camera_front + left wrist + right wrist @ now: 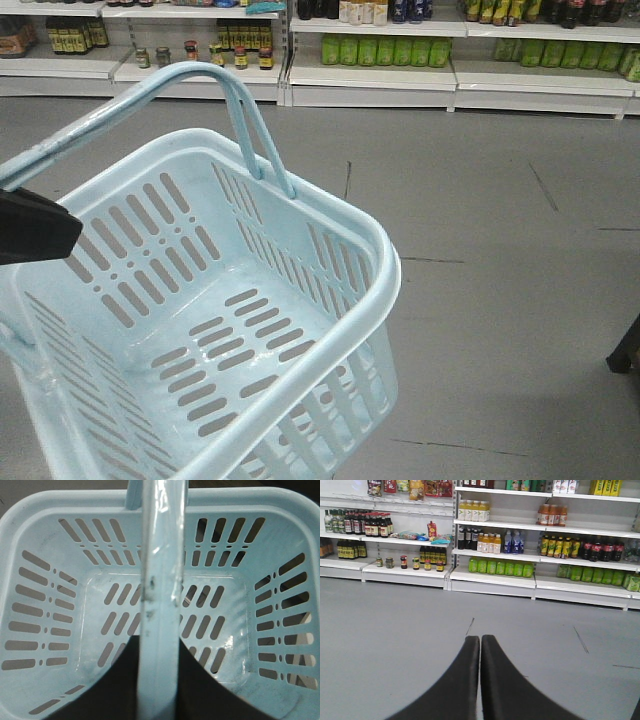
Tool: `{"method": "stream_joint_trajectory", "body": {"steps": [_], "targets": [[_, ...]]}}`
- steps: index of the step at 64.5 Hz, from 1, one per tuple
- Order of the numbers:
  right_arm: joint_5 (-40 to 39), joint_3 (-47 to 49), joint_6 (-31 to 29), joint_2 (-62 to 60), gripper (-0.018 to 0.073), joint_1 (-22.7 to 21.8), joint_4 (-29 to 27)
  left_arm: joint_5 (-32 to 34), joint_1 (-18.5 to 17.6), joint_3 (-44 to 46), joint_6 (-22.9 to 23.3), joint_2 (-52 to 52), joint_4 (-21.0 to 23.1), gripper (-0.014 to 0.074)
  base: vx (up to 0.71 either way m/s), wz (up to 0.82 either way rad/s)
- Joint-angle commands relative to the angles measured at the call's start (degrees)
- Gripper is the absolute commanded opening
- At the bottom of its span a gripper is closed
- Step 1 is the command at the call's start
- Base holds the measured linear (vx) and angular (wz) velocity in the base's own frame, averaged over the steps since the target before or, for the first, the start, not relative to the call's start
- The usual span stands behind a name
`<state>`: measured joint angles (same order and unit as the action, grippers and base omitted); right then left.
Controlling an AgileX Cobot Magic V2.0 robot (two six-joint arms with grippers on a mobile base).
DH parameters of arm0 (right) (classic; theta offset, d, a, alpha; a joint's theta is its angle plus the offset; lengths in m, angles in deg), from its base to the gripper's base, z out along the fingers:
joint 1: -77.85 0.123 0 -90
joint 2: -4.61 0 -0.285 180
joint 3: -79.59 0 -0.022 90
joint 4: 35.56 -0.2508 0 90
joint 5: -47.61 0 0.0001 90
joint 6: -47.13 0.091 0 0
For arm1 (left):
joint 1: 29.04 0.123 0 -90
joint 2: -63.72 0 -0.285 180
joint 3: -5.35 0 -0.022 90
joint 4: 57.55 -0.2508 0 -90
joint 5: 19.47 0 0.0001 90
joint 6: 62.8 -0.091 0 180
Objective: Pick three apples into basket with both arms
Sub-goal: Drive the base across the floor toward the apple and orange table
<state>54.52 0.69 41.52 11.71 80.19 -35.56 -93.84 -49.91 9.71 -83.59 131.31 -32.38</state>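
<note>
Left claw (159, 690) is clenching the hoop handle (120, 105) of the pale blue slotted plastic basket (390, 270), which is hanging empty above the grey floor (500, 200) | right claw (480, 680) is pressing shut on nothing | apples not in view | risk: the basket may be swinging or slipping once fruit weighs it down

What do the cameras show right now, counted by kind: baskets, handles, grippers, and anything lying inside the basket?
Basket: 1
Handles: 2
Grippers: 2 (left gripper, right gripper)
Things inside the basket: 0
Total: 5
</note>
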Motion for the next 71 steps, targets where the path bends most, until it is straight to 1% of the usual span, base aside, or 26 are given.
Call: {"method": "stream_joint_trajectory", "body": {"steps": [1,46,71], "targets": [[-4.4,-0.7,-0.3,-0.8,-0.0004,0.0,0.0,2.9,-0.1,1.7,0.3,-0.8,2.5,-0.0006,0.24,-0.16],[-4.4,-0.7,-0.3,-0.8,-0.0004,0.0,0.0,2.9,-0.1,1.7,0.3,-0.8,2.5,-0.0006,0.25,-0.18],[-4.4,-0.7,-0.3,-0.8,-0.0004,0.0,0.0,2.9,-0.1,1.7,0.3,-0.8,2.5,-0.0006,0.23,-0.27]]}}
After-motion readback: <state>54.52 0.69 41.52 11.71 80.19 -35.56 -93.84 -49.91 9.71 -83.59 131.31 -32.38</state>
